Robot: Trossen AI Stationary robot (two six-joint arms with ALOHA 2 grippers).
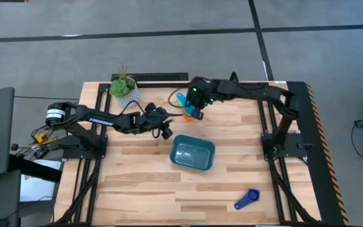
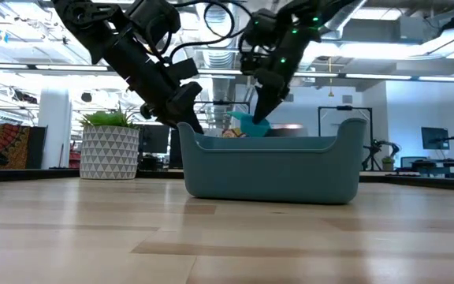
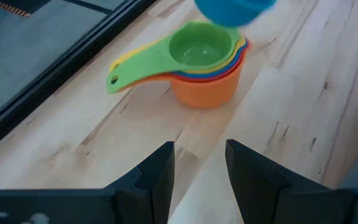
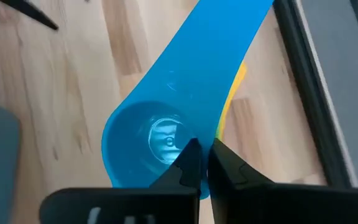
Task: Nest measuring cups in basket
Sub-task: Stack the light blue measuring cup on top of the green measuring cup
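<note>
A nested stack of measuring cups [image 3: 205, 68], orange at the bottom, then red and yellow, green on top, stands on the table at the far side. Just above it hangs a light blue cup [image 4: 148, 146], with my right gripper [image 4: 199, 163] shut on it. This cup also shows in the high view [image 1: 181, 99] and the low view [image 2: 251, 124]. My left gripper [image 3: 197, 168] is open a little nearer than the stack, with nothing between its fingers. The teal basket [image 1: 193, 153] stands at mid table, and a dark blue cup [image 1: 246, 199] lies near the front right. My right gripper pinches the light blue cup's rim [image 4: 194, 134] beside the root of the handle, with the bowl's wall between the two fingertips. The fingers slant down from above. The cup is lifted clear over the stack, its handle [image 4: 229, 43] pointing away from the fingers.
A white patterned pot with a green plant [image 1: 123, 88] stands at the far left of the table. Black frame rails [image 1: 276, 126] run along both sides. Bare wood [image 1: 144, 189] lies in front of the basket.
</note>
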